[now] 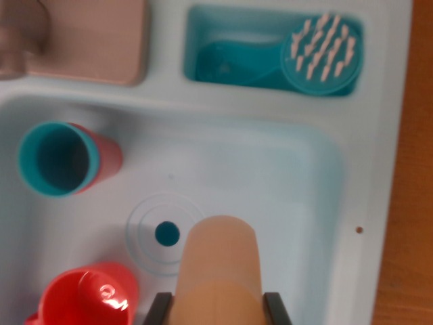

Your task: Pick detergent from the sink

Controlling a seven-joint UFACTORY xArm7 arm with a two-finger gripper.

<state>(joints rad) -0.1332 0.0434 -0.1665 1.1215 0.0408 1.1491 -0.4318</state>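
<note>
Already the gripper was closed on the detergent bottle, its long axis running up from the jaws, just beside the sink drain.

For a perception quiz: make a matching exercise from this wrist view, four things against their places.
Things:
1. brush
2. teal-lined cup
3. tan detergent bottle
4. red cup

Places:
A. between the gripper fingers, at the bottom edge
B. in the small teal compartment above the basin
C. in the sink, at the wrist view's left, standing upright
D. bottom left corner of the view

Pairs: 1-B, 2-C, 3-A, 4-D
</note>
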